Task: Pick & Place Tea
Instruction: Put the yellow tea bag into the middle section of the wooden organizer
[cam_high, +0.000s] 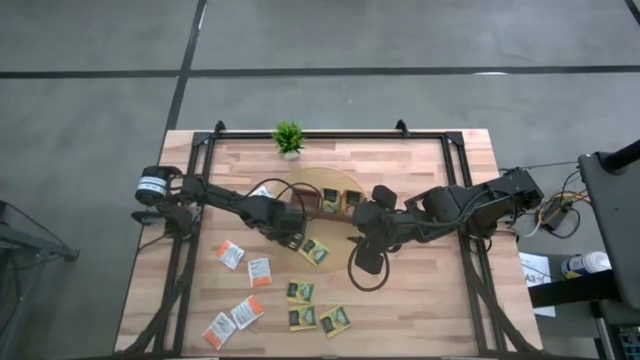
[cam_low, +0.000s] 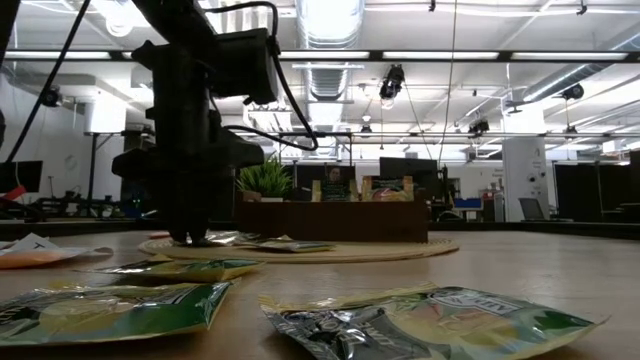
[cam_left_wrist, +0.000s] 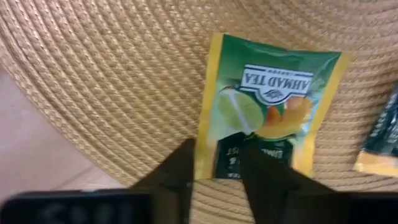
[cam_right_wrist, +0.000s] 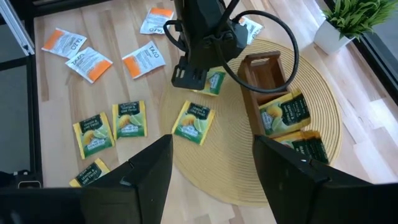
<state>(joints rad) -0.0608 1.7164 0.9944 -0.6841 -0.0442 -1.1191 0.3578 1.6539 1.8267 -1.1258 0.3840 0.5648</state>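
A green-and-yellow tea sachet (cam_left_wrist: 267, 112) lies flat on the round woven mat (cam_left_wrist: 112, 81). My left gripper (cam_left_wrist: 217, 167) points straight down at the sachet's near edge, fingers apart, one at its yellow side border and one over its dark band. The high view shows this gripper (cam_high: 292, 238) at the mat's left part. My right gripper (cam_right_wrist: 211, 174) hangs open and empty above the mat. A second green sachet (cam_right_wrist: 194, 122) lies on the mat. The brown tray (cam_right_wrist: 267, 74) holds more green sachets (cam_right_wrist: 286, 112). My left gripper comes at the sachet from above, its fingertips (cam_left_wrist: 264, 171) down at the sachet's near edge (cam_left_wrist: 227, 163) beside one corner. A strip of that edge shows in the gap between them. The sachet lies flat on the mat. Whether the tips touch it, I cannot tell.
Several white-and-orange sachets (cam_high: 229, 254) and green sachets (cam_high: 300, 291) lie loose on the wooden table near its front left. A small potted plant (cam_high: 288, 138) stands at the far edge. A black frame (cam_high: 190, 200) borders the table.
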